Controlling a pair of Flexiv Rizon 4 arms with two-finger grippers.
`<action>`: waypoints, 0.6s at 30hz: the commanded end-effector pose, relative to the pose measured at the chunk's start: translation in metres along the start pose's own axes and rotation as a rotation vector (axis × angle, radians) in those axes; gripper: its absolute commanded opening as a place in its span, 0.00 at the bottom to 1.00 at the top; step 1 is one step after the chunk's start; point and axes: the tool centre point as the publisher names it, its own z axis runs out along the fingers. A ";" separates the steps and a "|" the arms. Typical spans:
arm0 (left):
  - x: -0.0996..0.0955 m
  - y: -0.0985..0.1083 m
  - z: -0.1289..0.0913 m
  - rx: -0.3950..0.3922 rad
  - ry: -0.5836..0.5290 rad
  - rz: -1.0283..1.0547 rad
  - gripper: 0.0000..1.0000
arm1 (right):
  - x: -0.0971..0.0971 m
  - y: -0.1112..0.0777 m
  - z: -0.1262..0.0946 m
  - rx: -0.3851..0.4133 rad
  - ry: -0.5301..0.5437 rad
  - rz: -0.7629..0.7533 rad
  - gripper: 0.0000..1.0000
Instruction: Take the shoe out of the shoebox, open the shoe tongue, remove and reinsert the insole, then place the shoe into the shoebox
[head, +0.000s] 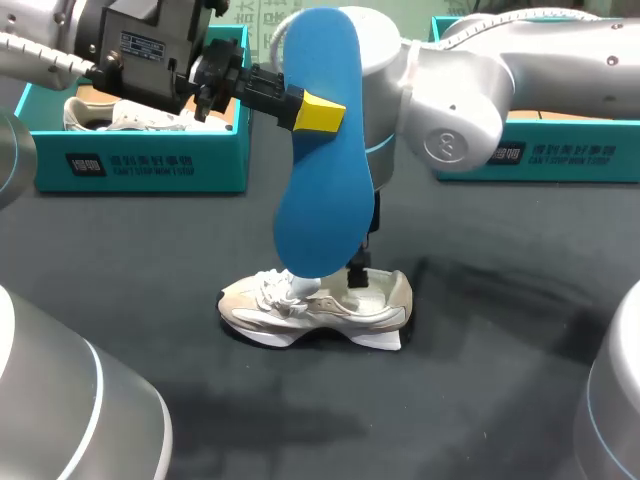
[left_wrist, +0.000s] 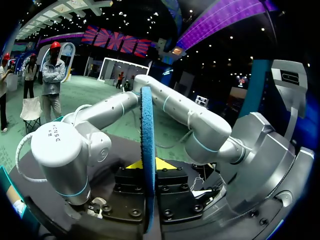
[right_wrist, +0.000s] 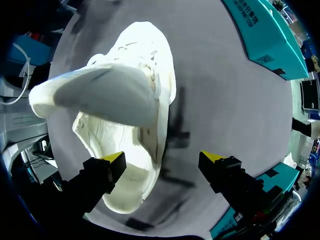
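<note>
While the left gripper (head: 318, 112) clamped the blue insole (head: 320, 150) upright above the white shoe (head: 310, 312) at the table's middle, the right gripper (right_wrist: 162, 157) stood with fingers apart astride its heel, so reinsertion seemed in hand, next calling for the insole's lower end to enter the opening.

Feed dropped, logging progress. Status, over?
Left gripper shut on blue insole, upright over the shoe. Right gripper open, straddling the shoe's wall at its opening. Shoe on table, not boxed.
</note>
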 end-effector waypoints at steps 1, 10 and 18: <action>-0.001 -0.001 0.001 -0.003 0.000 0.000 0.00 | -0.003 0.006 0.013 -0.001 0.008 -0.001 1.00; -0.001 -0.001 0.001 -0.003 0.000 0.000 0.00 | -0.007 0.009 0.025 -0.024 0.009 -0.006 0.81; -0.001 -0.001 0.001 -0.003 0.000 0.000 0.00 | -0.009 0.013 0.034 -0.031 0.023 -0.012 0.67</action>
